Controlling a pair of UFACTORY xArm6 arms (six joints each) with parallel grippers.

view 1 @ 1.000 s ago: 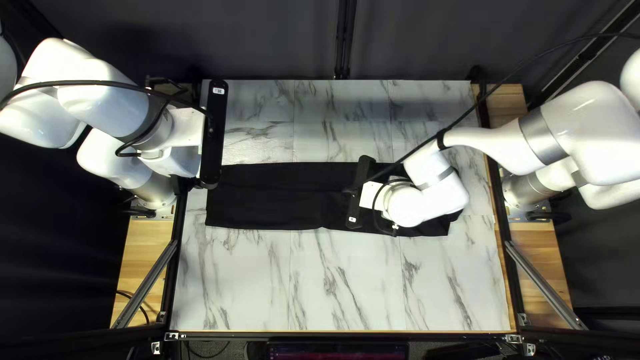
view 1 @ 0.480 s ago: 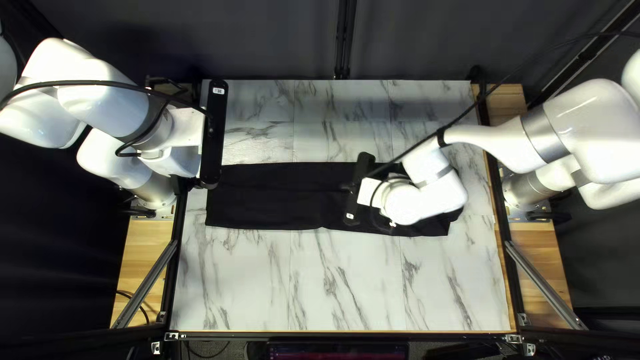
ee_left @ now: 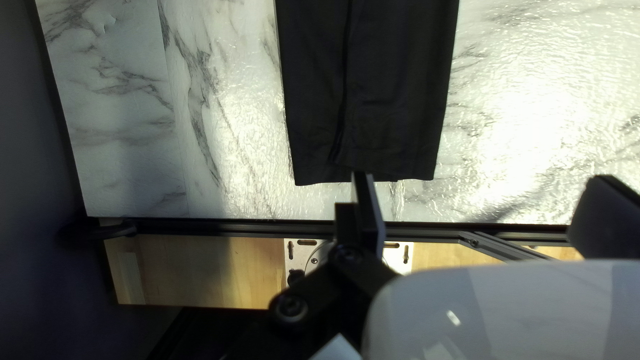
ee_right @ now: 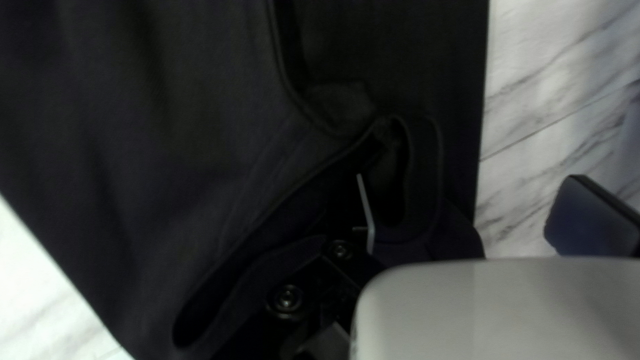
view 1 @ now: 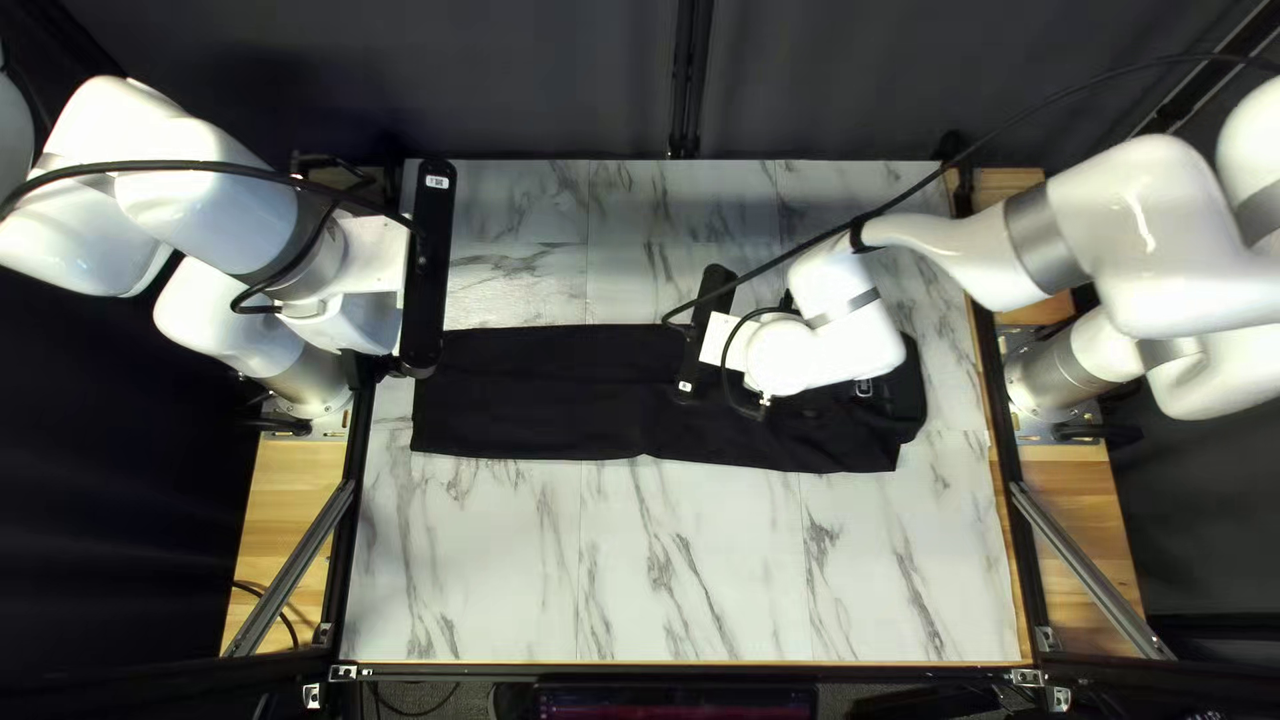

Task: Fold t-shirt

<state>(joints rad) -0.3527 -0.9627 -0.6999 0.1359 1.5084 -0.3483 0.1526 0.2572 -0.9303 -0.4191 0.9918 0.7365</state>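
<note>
At the left, the white left arm (view 1: 214, 187) reaches in from its base, a black cable (view 1: 147, 167) draped along it. Its left pincer (view 1: 427, 267) is over the far-left part of the bench (view 1: 667, 574), fingers wide apart, nothing between them; in the left wrist view one finger of the left pincer (ee_left: 481, 179) is just beyond the shirt's end. The black t-shirt (view 1: 547, 400) lies from left to right across the middle of the bench as a long strip, marble pattern showing on its near and far sides. A lengthwise crease runs from its left end; its right end is rumpled and partly hidden under the right arm (view 1: 1134, 240). The right pincer (view 1: 700, 334) is over the strip, right of its middle, its fingers apart too; in the right wrist view, curved openings in the cloth show around one finger.
</note>
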